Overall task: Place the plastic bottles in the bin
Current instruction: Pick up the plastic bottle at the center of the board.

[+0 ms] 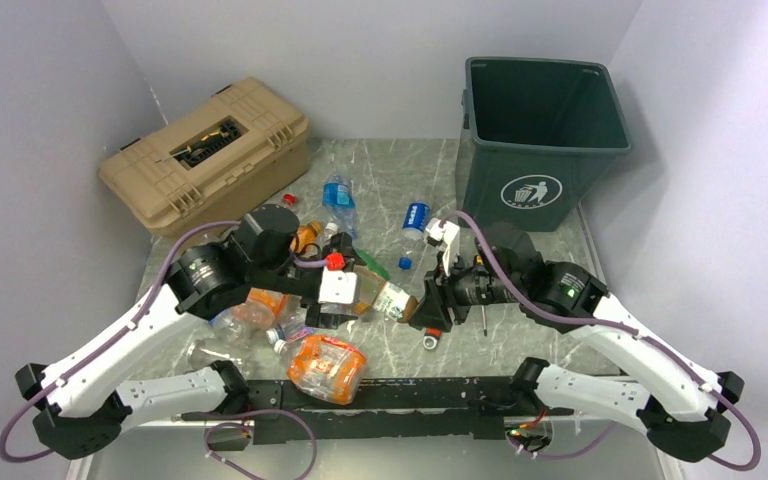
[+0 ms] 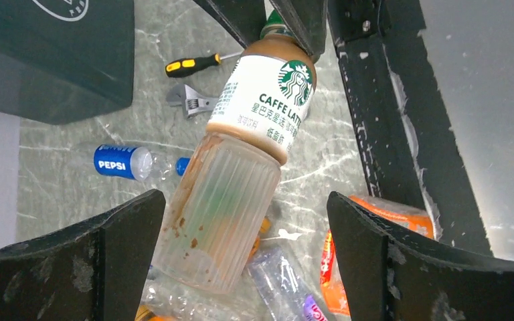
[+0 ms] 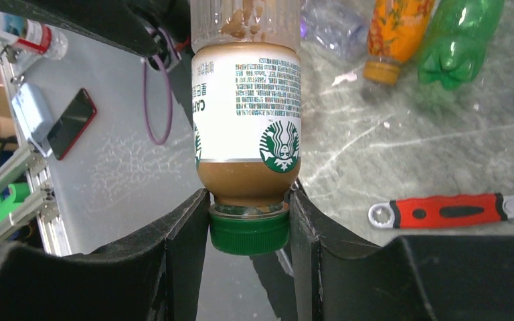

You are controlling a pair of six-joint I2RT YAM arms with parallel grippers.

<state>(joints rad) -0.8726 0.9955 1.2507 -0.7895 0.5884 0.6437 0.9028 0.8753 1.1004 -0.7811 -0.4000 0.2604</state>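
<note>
One latte bottle [image 3: 246, 100], white-labelled and smeared inside with coffee, is the object in hand. The right claw [image 3: 247, 214] is closed narrowly on its neck, just above the green cap [image 3: 249, 231], and the body projects straight out ahead of the fingers. We judge it to be lifted off the table [image 1: 390, 165].

The left claw [image 2: 245, 204] stands wide and grips nothing, with one finger on either side of the bottle's ribbed base. Ahead of the right claw, past the bottle's body, lie an orange bottle [image 3: 398, 33] and a green bottle [image 3: 465, 40]. A red-handled wrench [image 3: 452, 208] lies off to its right. Beyond the left claw's fingers we see a Pepsi bottle [image 2: 122, 162] and a screwdriver [image 2: 197, 63]. The bin [image 1: 490, 190] stands well apart, ahead of the left claw and towards the far side of the table.

We read the step as the handover to the left claw: one bottle is secured by the right claw alone, while many others lie on the table. The next move calls for three things:
- The left claw closes its fingers on the bottle's body.
- The right arm keeps the bottle over the table, between the left claw's fingers.
- Only once the left claw has hold does the right claw part its fingers.
</note>
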